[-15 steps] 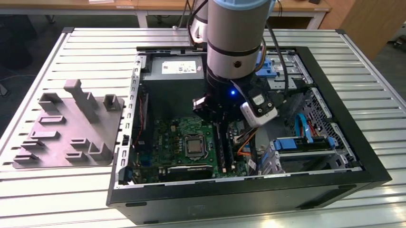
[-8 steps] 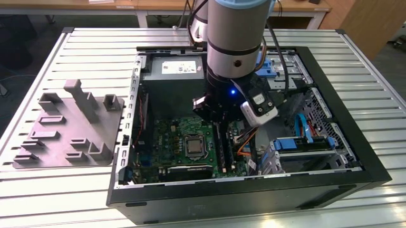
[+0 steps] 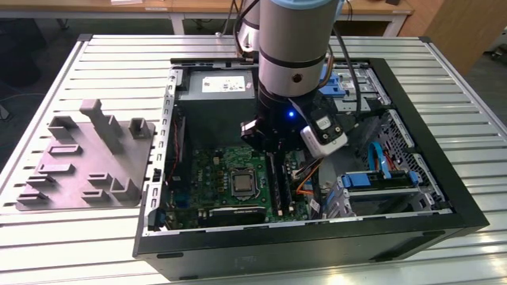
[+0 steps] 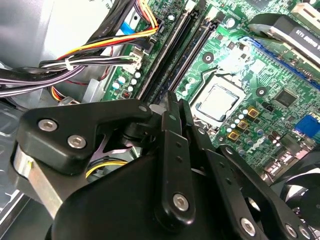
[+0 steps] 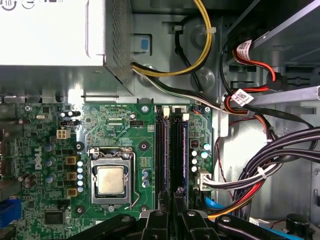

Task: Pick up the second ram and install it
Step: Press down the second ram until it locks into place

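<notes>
My gripper [image 3: 273, 153] is down inside the open computer case, over the far end of the long black memory slots [image 5: 161, 150] on the green motherboard [image 3: 218, 172]. In both wrist views its black fingers [image 4: 170, 130] stand close together with no gap showing. A narrow dark bar, which I take for the second ram [image 5: 175, 150], runs edge-on along the slots from under the fingertips. It also shows in the exterior view as the ram [image 3: 279, 187]. Whether it is seated or touched by the fingers I cannot tell.
The processor socket [image 5: 110, 180] sits beside the slots. Bundled cables [image 5: 260, 170] and a power supply [image 5: 50, 35] crowd the case. Blue drive bays [image 3: 380, 178] fill the exterior view's right of the case [image 3: 443, 178]. A grey moulded fixture plate [image 3: 87, 160] lies on the slatted table [image 3: 119, 53].
</notes>
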Tool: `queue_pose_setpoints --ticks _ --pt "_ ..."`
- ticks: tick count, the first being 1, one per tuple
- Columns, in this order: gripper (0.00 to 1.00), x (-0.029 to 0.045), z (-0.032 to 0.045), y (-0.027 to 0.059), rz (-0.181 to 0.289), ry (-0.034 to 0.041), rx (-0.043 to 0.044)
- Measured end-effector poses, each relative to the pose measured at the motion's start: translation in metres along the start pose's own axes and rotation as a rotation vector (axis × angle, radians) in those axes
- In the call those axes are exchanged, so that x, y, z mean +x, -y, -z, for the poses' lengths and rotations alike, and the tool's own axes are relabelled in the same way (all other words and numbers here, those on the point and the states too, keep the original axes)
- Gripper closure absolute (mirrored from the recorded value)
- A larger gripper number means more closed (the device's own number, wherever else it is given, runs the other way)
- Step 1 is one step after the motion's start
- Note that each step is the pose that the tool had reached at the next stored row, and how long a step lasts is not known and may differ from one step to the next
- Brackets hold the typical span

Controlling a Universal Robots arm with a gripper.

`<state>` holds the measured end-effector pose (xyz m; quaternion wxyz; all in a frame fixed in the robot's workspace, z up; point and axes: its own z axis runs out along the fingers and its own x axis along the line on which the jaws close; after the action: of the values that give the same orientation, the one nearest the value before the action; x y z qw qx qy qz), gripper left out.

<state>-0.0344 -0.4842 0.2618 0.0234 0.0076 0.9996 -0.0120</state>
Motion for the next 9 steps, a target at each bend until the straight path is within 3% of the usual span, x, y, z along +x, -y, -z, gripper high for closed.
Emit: queue_pose_setpoints --ticks 9 --pt "0.82 -0.0001 0.0018 0.0000 0.000 0.0000 0.0000"
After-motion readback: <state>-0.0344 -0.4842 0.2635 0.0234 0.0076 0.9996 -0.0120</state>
